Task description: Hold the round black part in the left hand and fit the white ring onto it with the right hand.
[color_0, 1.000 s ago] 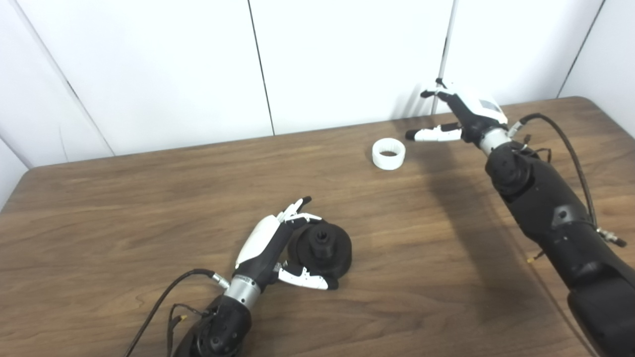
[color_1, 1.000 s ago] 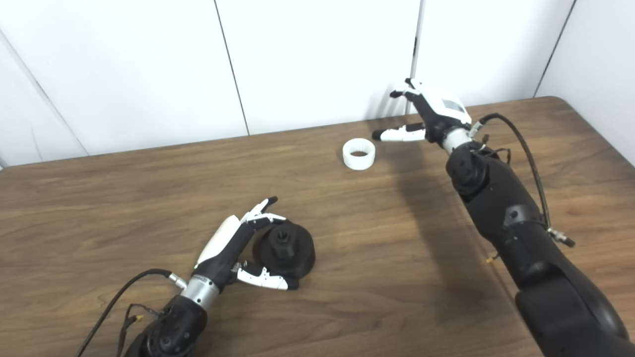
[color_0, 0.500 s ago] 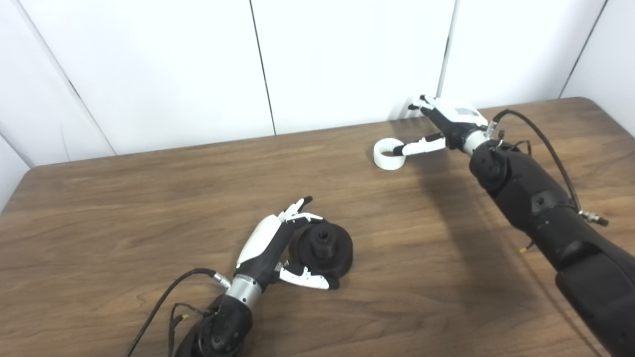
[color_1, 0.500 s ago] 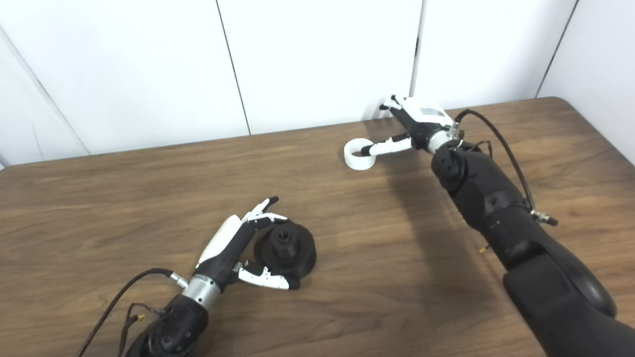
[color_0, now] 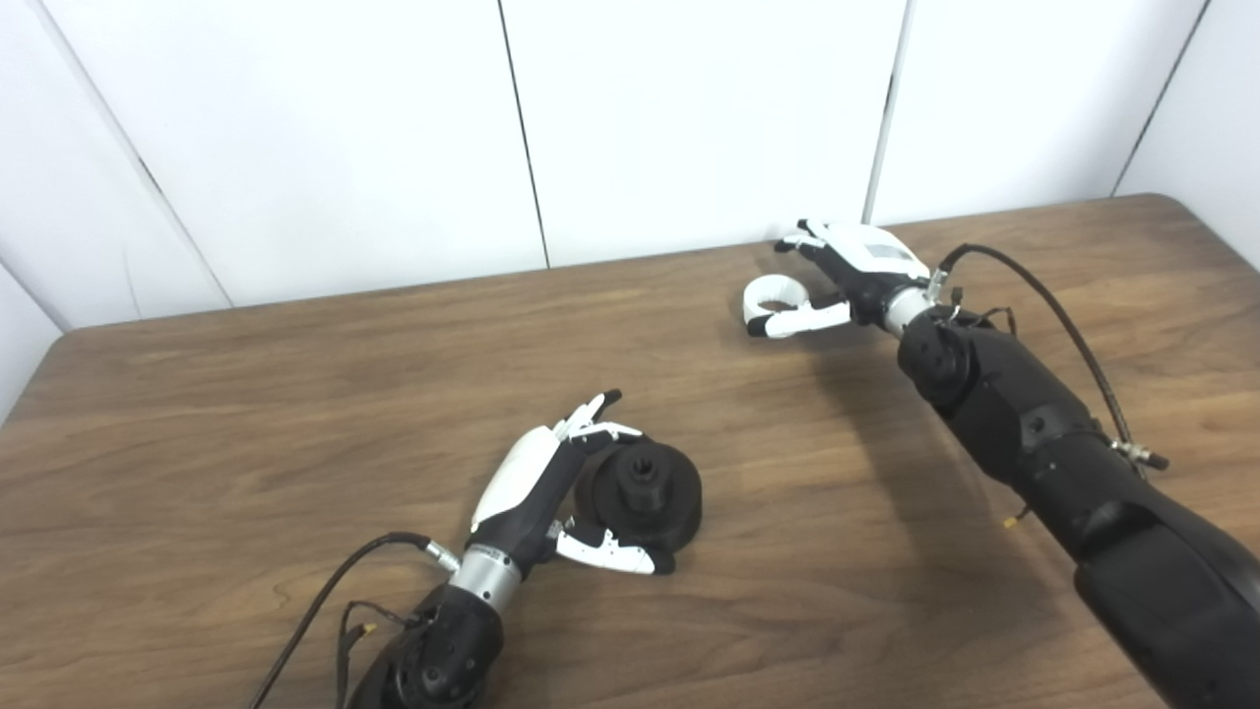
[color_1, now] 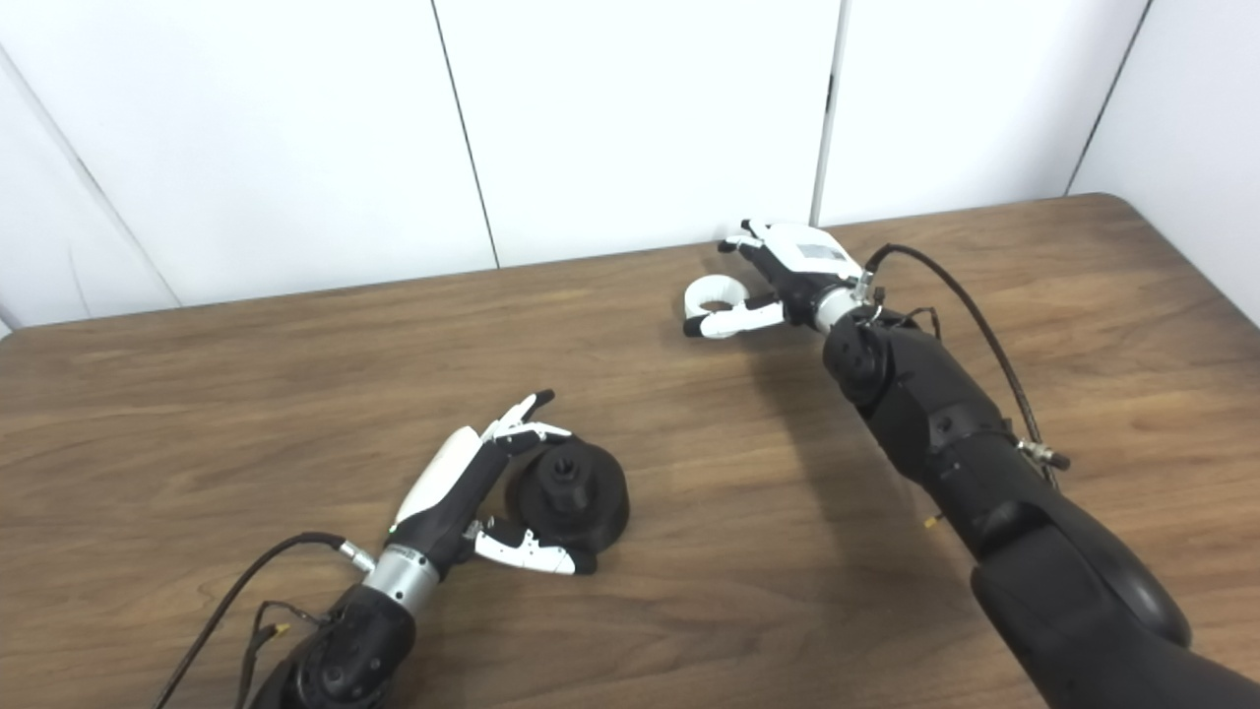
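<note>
The white ring (color_0: 771,295) lies on the table (color_0: 295,394) near its far edge, between the thumb and fingers (color_0: 799,240) of the right hand (color_0: 849,274). The thumb crosses the ring's near side; the fingers are spread past its far side. Whether they grip it cannot be told. The round black part (color_0: 640,492) sits well apart from the ring, toward the near side. The left hand (color_0: 551,483) cups it, fingers spread, thumb along its near rim. Count: one ring, one black part.
</note>
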`<action>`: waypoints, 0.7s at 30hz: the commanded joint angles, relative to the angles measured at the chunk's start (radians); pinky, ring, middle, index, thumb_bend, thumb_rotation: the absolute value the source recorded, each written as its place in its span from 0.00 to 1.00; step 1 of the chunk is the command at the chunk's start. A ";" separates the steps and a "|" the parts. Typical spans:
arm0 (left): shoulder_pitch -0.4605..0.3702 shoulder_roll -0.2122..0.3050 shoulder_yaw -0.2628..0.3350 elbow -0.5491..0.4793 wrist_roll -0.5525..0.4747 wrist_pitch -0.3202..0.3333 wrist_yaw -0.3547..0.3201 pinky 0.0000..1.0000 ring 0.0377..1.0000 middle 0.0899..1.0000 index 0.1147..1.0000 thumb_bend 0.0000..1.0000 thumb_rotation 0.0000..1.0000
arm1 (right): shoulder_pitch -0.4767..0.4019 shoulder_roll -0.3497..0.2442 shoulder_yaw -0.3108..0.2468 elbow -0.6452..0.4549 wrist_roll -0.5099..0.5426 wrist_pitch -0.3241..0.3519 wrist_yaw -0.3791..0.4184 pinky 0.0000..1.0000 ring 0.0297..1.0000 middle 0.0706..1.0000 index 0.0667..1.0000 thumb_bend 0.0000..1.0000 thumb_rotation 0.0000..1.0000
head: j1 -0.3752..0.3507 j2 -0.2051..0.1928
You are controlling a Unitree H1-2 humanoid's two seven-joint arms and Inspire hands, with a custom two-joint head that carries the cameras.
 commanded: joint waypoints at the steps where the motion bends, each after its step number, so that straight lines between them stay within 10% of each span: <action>1: -0.020 0.000 0.003 -0.023 0.007 -0.008 0.010 1.00 1.00 1.00 0.59 0.97 0.23 | -0.034 0.000 -0.005 -0.049 0.007 0.016 0.004 1.00 1.00 1.00 0.85 1.00 0.77 | 0.000 0.001; 21: -0.008 0.009 0.009 -0.037 -0.002 -0.009 0.005 1.00 1.00 1.00 0.59 0.97 0.24 | -0.014 -0.001 -0.003 -0.019 -0.006 0.014 -0.020 1.00 1.00 1.00 0.82 1.00 0.62 | 0.007 0.005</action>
